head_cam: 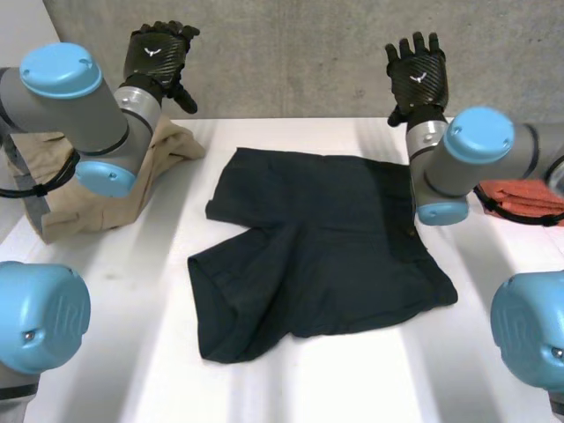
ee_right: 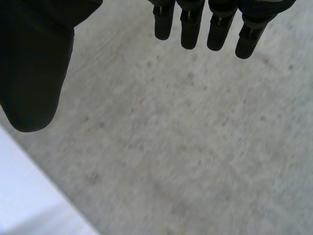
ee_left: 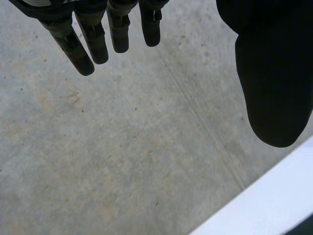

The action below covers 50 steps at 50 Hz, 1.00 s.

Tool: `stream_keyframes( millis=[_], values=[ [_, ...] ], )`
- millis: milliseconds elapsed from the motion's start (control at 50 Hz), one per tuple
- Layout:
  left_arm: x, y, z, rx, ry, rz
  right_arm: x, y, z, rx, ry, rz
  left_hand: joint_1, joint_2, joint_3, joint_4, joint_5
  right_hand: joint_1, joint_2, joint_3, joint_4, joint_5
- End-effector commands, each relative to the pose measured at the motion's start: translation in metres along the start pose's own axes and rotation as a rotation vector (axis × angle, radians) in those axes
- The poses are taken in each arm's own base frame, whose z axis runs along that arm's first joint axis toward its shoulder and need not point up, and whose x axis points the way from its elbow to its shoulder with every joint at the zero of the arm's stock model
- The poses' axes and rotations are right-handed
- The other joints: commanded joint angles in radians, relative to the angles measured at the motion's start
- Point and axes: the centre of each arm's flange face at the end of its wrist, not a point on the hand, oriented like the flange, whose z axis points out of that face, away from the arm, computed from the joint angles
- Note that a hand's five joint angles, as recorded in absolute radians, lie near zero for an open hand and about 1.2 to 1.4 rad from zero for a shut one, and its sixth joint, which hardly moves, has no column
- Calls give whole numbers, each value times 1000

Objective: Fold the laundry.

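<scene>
A pair of dark green shorts (head_cam: 322,247) lies spread on the white table (head_cam: 115,300), waistband toward the far right, one leg rumpled toward the near left. My left hand (head_cam: 157,55) is raised at the far left, above the table's back edge, fingers (ee_left: 93,41) straight and holding nothing. My right hand (head_cam: 416,75) is raised at the far right, fingers (ee_right: 217,29) straight and spread, also holding nothing. Both hands are well clear of the shorts, with the concrete wall behind them.
A beige garment (head_cam: 97,189) sits bunched at the table's left under my left arm. An orange-red cloth (head_cam: 529,198) lies at the right edge behind my right arm. A grey concrete wall (head_cam: 291,53) stands behind the table.
</scene>
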Motion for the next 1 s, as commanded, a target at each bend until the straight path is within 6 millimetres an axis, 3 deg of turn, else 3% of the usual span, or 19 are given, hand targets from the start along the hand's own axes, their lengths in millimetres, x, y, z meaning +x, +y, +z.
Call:
stream_keyframes(
  millis=[20,160,240,260,300,320,460,540,680,740,880,1000],
  values=[
    [4,-23,-29,-134,-33,73,30,-16,-25,-232,-159,19,-18,-32,-32,-26,-49,-51,-35,-31,-30,-48],
    [29,-55,-81,-210,76,102,59,-39,-70,-430,-272,-21,-18,-32,-32,-26,-49,-51,-35,-31,-30,-48],
    [52,-74,-124,-247,198,86,73,-47,-102,-508,-340,-50,-18,-32,-32,-26,-49,-51,-35,-31,-30,-48],
    [62,-77,-143,-275,258,74,76,-48,-114,-532,-375,-59,-18,-32,-32,-26,-49,-51,-35,-31,-30,-48],
    [73,-77,-163,-313,321,60,79,-48,-127,-554,-412,-65,6,-8,-9,-3,-25,57,73,77,79,60],
    [83,-75,-184,-359,380,42,79,-47,-134,-565,-433,-64,102,88,88,94,71,101,118,121,123,104],
    [124,-52,-270,-625,652,-49,82,-38,-192,-644,-619,-34,525,511,511,517,494,453,470,473,475,456],
    [135,-42,-290,-698,715,-71,79,-32,-209,-658,-670,-15,561,547,547,553,530,513,529,532,534,516],
    [142,-17,-295,-785,703,-78,70,-19,-228,-681,-699,26,541,527,526,532,510,574,590,594,596,577],
    [139,-6,-293,-818,667,-74,65,-14,-235,-682,-706,29,423,410,409,415,393,577,594,597,599,580],
    [104,6,-269,-778,426,-31,53,-1,-248,-632,-720,9,297,283,282,288,266,469,485,488,490,472],
    [90,4,-268,-744,395,-38,47,9,-252,-562,-690,-14,259,245,244,250,228,351,368,371,373,354]
  ],
)
